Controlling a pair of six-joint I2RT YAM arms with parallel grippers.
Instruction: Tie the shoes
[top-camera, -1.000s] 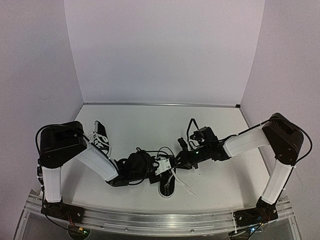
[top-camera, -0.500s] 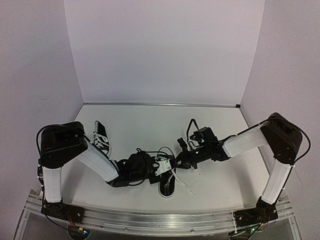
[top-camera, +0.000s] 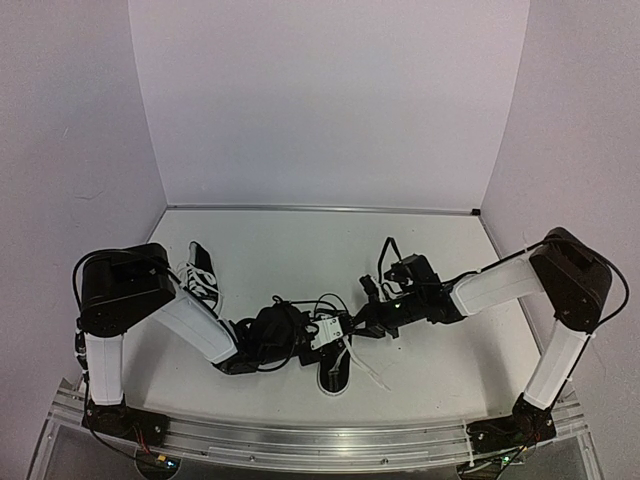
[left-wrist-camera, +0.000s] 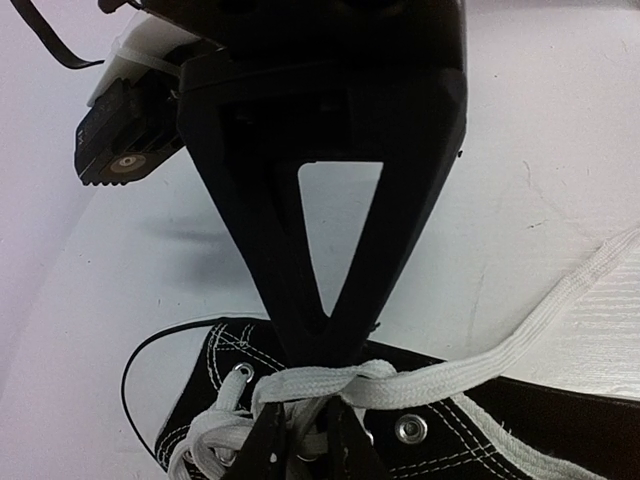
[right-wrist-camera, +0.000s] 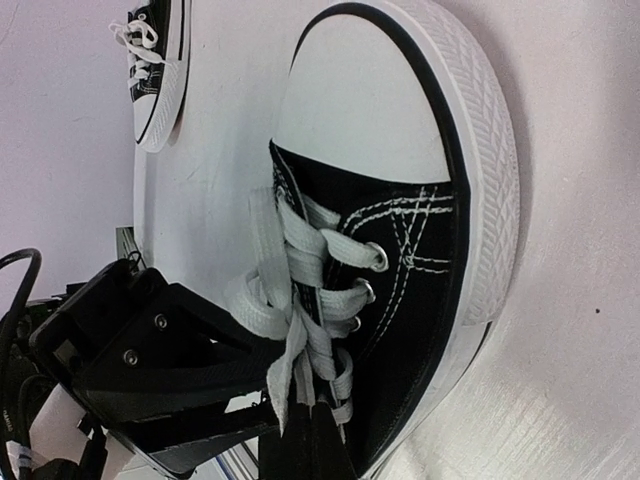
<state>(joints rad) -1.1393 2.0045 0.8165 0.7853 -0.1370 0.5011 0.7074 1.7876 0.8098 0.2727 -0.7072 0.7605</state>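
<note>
Setting: a white table (top-camera: 300, 240) closed in by pale lilac walls (top-camera: 330, 100).
Near shoe (top-camera: 335, 375): by the table's front edge, about mid-width, with both arms meeting over it.
Far shoe (top-camera: 202, 272): close to the left edge, just behind the left arm.
Left gripper (left-wrist-camera: 320, 348): fingertips drawn almost together on the lace (left-wrist-camera: 500, 355) crossing. Whether they pinch it cannot be told.
Right gripper (right-wrist-camera: 312, 445): closed, tips in among the lace strands at the tongue. Whether it holds a strand cannot be told.
Loose lace end (top-camera: 368, 372): lying on the table beside the near shoe.
</note>
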